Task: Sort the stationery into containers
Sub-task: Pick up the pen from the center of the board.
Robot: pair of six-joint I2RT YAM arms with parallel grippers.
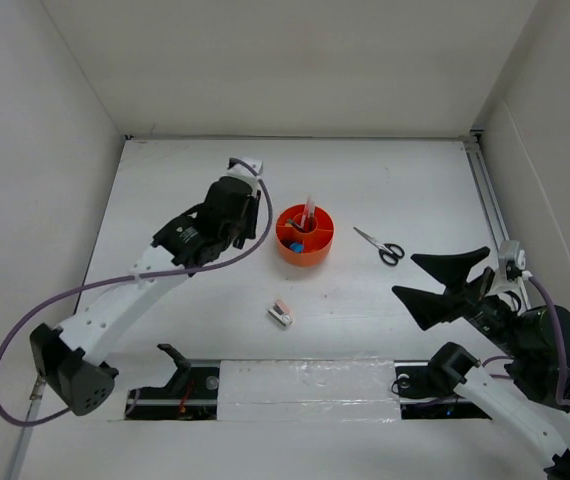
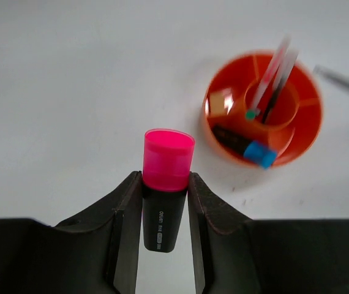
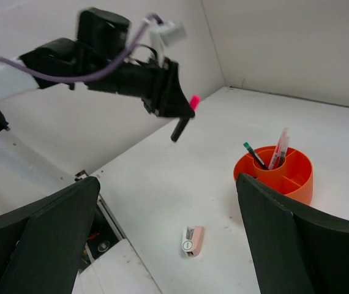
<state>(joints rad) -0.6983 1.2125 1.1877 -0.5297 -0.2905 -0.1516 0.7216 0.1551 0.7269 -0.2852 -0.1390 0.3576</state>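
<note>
The round orange plastic organiser (image 1: 303, 256) stands mid-table. The pens (image 1: 308, 212) in its central cup rise above the rim and block a straight drop onto the cup. The outer wedges can be reached from the sides. The left gripper (image 1: 245, 222), clamped on a black marker with a pink cap (image 2: 168, 162), hangs above the table just left of the organiser, apart from it. Bare white table (image 1: 165, 180) lies behind it. Black-handled scissors (image 1: 380, 245) lie near the organiser's right, and a small pink-white clip piece (image 1: 281, 313) lies in front. The right gripper (image 1: 405, 276), jaws spread wide, occupies the near right. White walls (image 1: 45, 150) close the left, back and right.
</note>
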